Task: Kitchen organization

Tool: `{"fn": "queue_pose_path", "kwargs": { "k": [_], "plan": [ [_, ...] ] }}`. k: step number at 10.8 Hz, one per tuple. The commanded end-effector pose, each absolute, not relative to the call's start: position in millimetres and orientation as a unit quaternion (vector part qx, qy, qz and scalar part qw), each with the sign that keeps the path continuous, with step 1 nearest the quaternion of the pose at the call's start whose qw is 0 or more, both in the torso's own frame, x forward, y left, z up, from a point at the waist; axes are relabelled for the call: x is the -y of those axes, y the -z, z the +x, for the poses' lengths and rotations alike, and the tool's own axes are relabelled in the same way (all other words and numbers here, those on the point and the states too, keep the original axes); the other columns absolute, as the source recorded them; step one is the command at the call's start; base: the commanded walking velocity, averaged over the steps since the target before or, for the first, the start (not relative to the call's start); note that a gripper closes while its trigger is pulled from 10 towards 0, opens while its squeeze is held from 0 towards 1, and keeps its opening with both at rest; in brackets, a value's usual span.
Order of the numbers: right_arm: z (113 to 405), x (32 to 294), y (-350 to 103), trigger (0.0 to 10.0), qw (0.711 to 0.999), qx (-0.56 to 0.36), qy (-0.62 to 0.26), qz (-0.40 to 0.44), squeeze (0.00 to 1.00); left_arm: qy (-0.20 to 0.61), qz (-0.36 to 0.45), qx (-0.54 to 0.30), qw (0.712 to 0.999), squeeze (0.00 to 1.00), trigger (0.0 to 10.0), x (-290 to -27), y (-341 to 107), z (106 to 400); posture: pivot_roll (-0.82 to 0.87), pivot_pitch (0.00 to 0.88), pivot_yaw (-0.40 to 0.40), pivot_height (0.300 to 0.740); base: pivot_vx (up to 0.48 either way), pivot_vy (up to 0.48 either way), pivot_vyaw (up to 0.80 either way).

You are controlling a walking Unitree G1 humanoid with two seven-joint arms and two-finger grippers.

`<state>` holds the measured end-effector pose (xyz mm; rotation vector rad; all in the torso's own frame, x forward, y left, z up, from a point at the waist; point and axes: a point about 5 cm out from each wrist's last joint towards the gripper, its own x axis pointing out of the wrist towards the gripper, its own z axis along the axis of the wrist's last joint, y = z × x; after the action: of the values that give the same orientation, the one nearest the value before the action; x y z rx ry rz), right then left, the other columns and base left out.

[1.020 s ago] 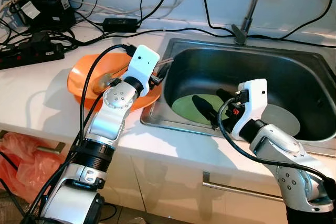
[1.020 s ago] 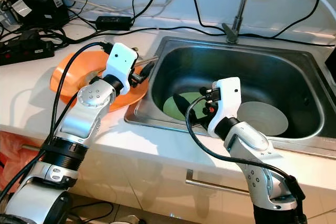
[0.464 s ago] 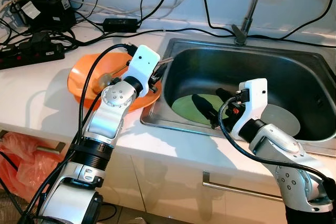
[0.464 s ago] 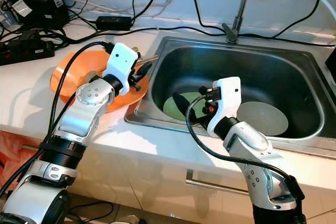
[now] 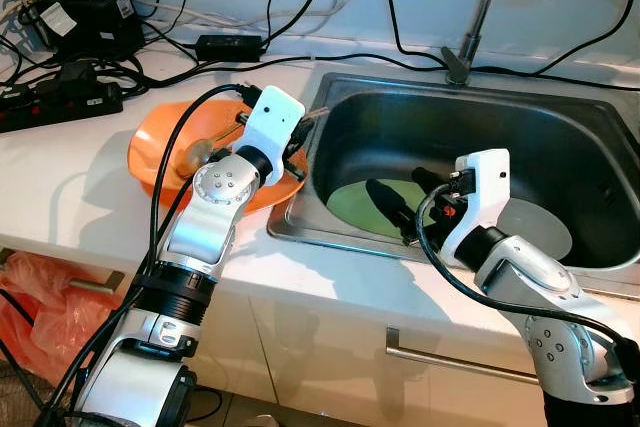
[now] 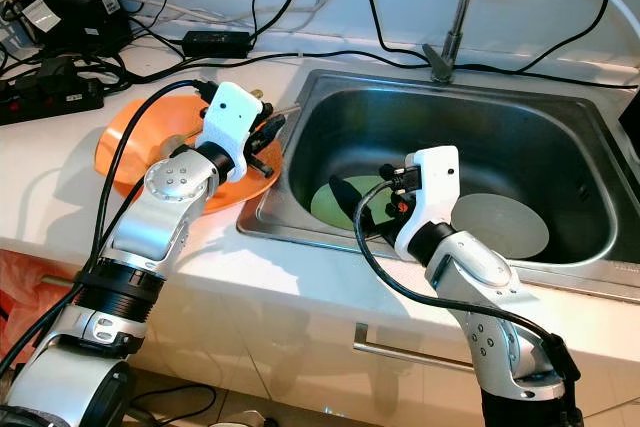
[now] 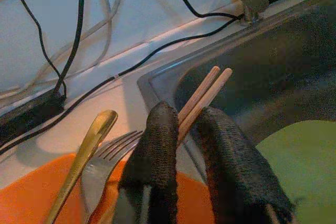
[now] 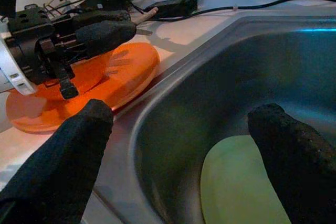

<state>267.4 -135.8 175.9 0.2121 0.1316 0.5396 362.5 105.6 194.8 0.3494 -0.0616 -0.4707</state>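
The left tool (image 7: pixel 181 150) pinches light, stiff wooden chopsticks (image 7: pixel 206 91) mid-length above the orange plate (image 5: pixel 150 152); the right tool (image 8: pixel 178 145) hovers wide open, empty, over the sink (image 5: pixel 560 142)

The head views are bright and sharp, with cool, bluish light falling from above and the camera side, so the white counter (image 5: pixel 60 162) is nearly washed out and the arms throw soft shadows to their left. The steel sink (image 5: pixel 560 137) shows pale glare along its rim and back wall, while its near wall lies in shade. Both wrist views are dimmer and warmer, with the close black fingers (image 8: pixel 58 166) blurred and the orange plate (image 8: pixel 123 72) glowing strongly.
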Motion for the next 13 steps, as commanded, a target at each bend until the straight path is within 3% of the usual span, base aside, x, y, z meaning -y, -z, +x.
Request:
{"fn": "queue_pose_path", "kwargs": {
  "k": [1, 10, 11, 12, 13],
  "plan": [
    [268.0, 138.3, -184.0, 10.0, 0.959, -0.044, -0.263, 0.102, 0.00, 0.233, 0.168, 0.019, 0.958, 0.00, 0.0, -107.1, -192.8, 363.6, 0.07, 0.011, 0.017, 0.740, 0.000, 0.000, 0.00],
    [271.3, 137.5, -183.5, 10.0, 0.960, -0.040, -0.262, 0.096, 0.00, 0.248, 0.134, 0.087, 0.955, 0.00, 0.0, -103.0, -230.9, 355.3, 0.08, 0.001, 0.013, 0.740, 0.000, 0.000, 0.00],
    [271.9, 137.0, -183.4, 10.0, 0.960, -0.039, -0.261, 0.096, 0.00, 0.245, 0.131, 0.104, 0.955, 0.73, 5.0, -103.0, -234.1, 353.0, 0.08, 0.001, 0.013, 0.740, 0.000, 0.000, 0.00],
    [272.0, 136.7, -183.4, 10.0, 0.960, -0.038, -0.262, 0.096, 0.00, 0.243, 0.128, 0.114, 0.955, 1.00, 10.0, -102.9, -237.6, 351.7, 0.08, 0.000, 0.012, 0.740, 0.000, 0.000, 0.00],
    [272.1, 136.7, -183.3, 10.0, 0.960, -0.038, -0.261, 0.095, 0.00, 0.243, 0.119, 0.129, 0.954, 1.00, 10.0, -101.4, -242.5, 350.1, 0.08, 0.000, 0.012, 0.740, 0.000, 0.000, 0.00]
  ]
}}
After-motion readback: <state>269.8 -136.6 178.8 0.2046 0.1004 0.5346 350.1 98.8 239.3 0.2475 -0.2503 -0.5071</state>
